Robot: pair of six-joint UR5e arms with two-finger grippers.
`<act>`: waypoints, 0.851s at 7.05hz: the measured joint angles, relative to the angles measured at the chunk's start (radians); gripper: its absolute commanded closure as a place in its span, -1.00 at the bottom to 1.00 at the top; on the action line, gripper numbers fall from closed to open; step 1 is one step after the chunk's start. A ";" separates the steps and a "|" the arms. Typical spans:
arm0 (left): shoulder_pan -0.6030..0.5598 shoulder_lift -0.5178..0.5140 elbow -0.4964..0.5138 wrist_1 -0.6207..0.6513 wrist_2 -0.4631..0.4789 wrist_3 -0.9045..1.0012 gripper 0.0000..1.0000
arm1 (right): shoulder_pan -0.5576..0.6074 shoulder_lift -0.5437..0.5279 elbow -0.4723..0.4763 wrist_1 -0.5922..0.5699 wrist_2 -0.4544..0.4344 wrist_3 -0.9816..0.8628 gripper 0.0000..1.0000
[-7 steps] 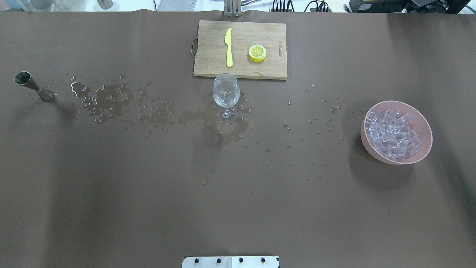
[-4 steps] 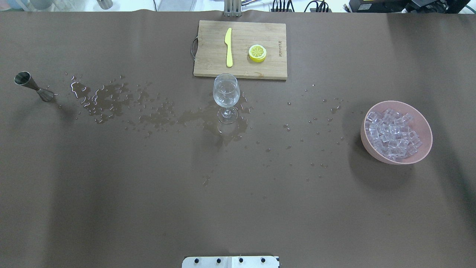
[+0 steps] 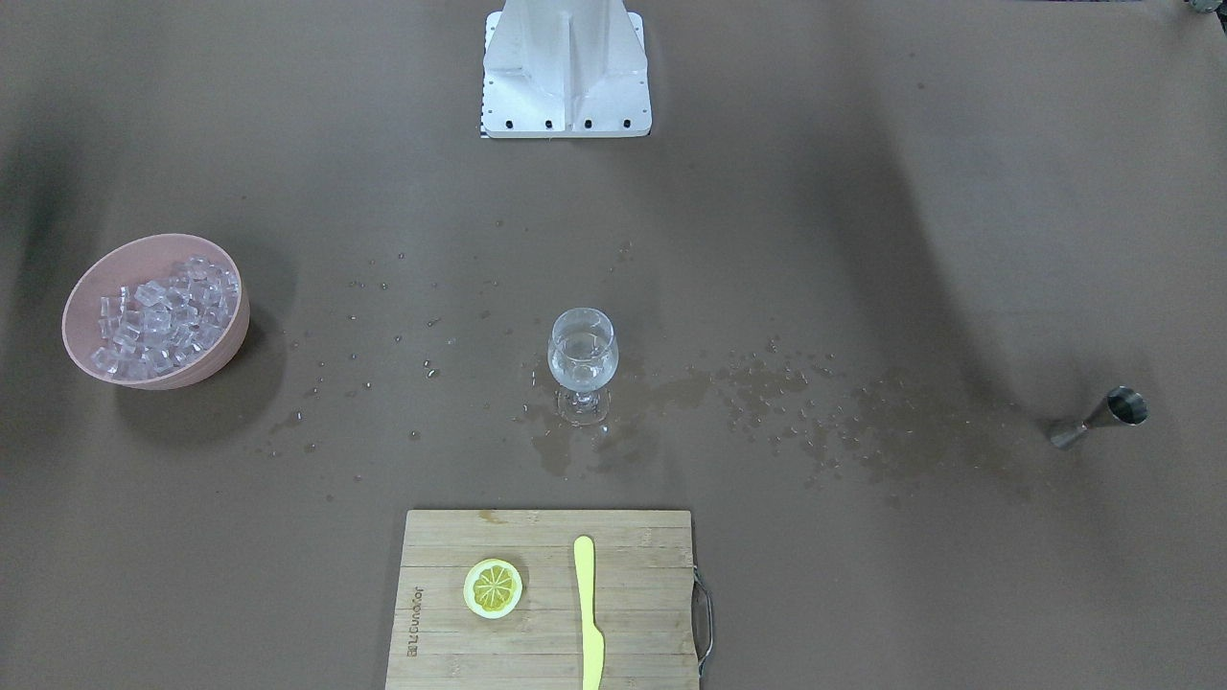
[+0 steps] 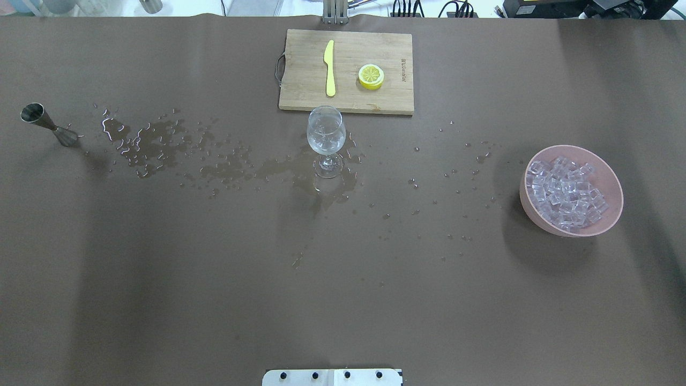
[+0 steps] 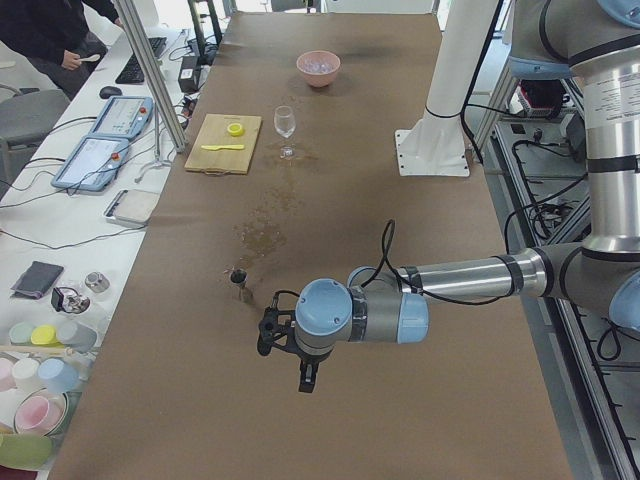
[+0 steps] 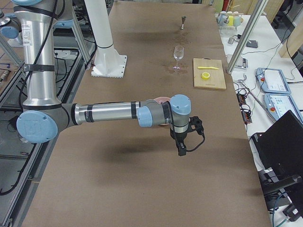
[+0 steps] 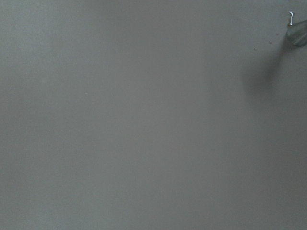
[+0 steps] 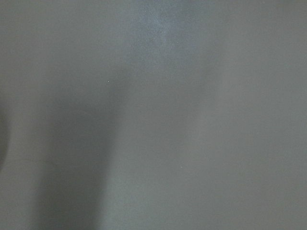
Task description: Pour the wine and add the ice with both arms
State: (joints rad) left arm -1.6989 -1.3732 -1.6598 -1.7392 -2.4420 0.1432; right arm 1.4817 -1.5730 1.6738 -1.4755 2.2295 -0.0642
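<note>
Wine glass (image 4: 326, 140) mid-table, with both robot arms held over bare brown table (image 4: 214, 279).

The glass stands upright just in front of a wooden cutting board (image 4: 305, 80) and holds a little clear wine (image 4: 325, 136). The ice (image 4: 565, 195), a heap of clear cubes, fills a pink bowl (image 4: 530, 214) well off to the robot's right. A yellow knife (image 4: 329, 68) and a lemon slice (image 4: 371, 76) lie apart on the board. A metal measuring cup (image 4: 48, 124) stands at the far left, with wet splashes (image 4: 155, 142) trailing from it to the glass. The left gripper (image 5: 306, 380) hangs near the measuring cup and the right gripper (image 6: 181, 150) near the bowl. Whether either is open or closed cannot be told.
</note>
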 measured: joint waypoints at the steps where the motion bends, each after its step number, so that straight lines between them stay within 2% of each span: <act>1: 0.001 -0.012 0.000 -0.023 -0.020 0.001 -0.96 | 0.000 0.001 -0.003 0.002 0.002 0.001 -1.00; 2: 0.001 -0.026 0.002 -0.066 -0.029 0.001 -0.96 | -0.001 0.006 -0.011 0.004 0.005 0.003 -1.00; 5: 0.001 -0.053 -0.003 -0.299 -0.025 -0.004 -0.97 | -0.001 0.011 -0.024 0.006 0.014 0.004 -1.00; 6: 0.012 -0.073 -0.004 -0.327 -0.023 -0.006 -0.98 | 0.000 0.011 -0.024 0.006 0.017 0.003 -1.00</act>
State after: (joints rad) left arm -1.6872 -1.4464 -1.6635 -2.0664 -2.4647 0.1374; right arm 1.4813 -1.5623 1.6497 -1.4696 2.2469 -0.0610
